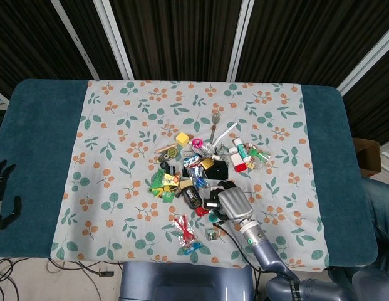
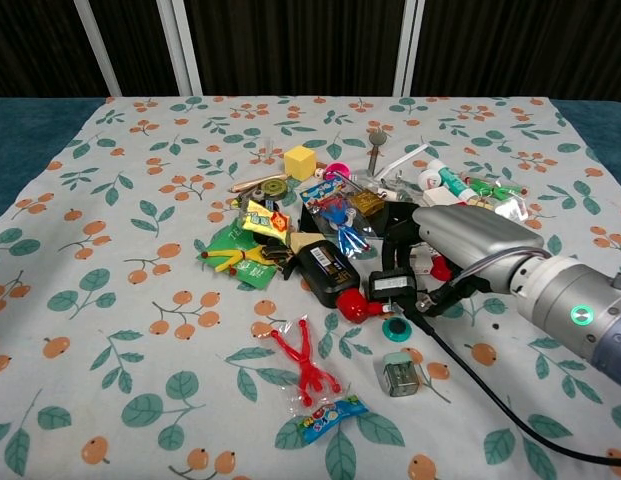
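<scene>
My right hand reaches down into the right side of a pile of small items on the flowered cloth. Its dark fingers come down over a small black box with a white label, which lies on the cloth. Whether the box is gripped is not clear. Beside the box are a red ball, a teal round cap and a larger black device. My left hand rests far off at the table's left edge, its fingers apart and holding nothing.
The pile also holds a yellow cube, green packets, a spoon and a red cap. A red figure toy, a small clear box and a blue wrapper lie nearer. A black cable trails from the right wrist.
</scene>
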Controlling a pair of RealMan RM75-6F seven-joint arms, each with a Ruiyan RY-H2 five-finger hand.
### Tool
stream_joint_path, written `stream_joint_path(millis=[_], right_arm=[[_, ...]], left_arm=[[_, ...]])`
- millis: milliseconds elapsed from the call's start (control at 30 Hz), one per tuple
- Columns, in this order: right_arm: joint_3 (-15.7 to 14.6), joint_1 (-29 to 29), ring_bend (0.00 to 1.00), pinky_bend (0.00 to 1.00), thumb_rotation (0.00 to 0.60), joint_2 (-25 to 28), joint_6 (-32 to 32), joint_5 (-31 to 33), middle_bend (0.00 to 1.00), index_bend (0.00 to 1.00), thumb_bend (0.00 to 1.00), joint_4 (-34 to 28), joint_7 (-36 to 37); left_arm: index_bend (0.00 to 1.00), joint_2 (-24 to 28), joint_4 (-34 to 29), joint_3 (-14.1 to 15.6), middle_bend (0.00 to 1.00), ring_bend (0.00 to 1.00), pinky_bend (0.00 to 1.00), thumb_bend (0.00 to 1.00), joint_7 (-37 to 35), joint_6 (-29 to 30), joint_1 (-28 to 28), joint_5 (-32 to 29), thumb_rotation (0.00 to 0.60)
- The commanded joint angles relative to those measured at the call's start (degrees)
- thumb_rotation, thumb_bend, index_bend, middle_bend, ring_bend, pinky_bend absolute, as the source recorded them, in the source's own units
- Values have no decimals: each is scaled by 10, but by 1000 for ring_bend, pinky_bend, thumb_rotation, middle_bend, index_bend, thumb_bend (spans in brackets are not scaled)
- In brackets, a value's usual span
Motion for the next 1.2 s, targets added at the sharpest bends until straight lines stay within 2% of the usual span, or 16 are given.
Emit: stream_joint_path(millis=[33,300,500,700,867,1000,1200], right_arm=[[0,-1,258,229,600,2,2,0,525,487,391,-2,1],[4,-8,270,229,600,31,14,-6,531,491,394,-36,24],[10,-16,270,229,600,80,28,-16,531,491,393,-90,61],[29,-27,270,229,600,138,34,-14,529,491,394,-141,130],[45,-33,270,229,600,196,19,-11,523,490,393,-182,230],[57,-44,270,229,600,250,13,-24,523,490,393,-210,339],[74,-57,270,229,600,320,18,-46,521,490,393,-229,476]], left_arm=[[66,0,0,0,0,0,44,558,0,-1,0,0,600],[66,0,1,0,0,0,45,558,-1,-1,0,-1,600],[66,0,-1,0,0,0,45,558,1,-1,0,-1,600],[66,0,0,1,0,0,45,558,1,-1,1,-1,600],[66,-1,0,1,0,0,45,558,1,0,1,-1,600],[66,-1,0,1,0,0,45,558,2,1,2,0,600],[66,-1,0,1,0,0,45,558,1,2,3,0,600]])
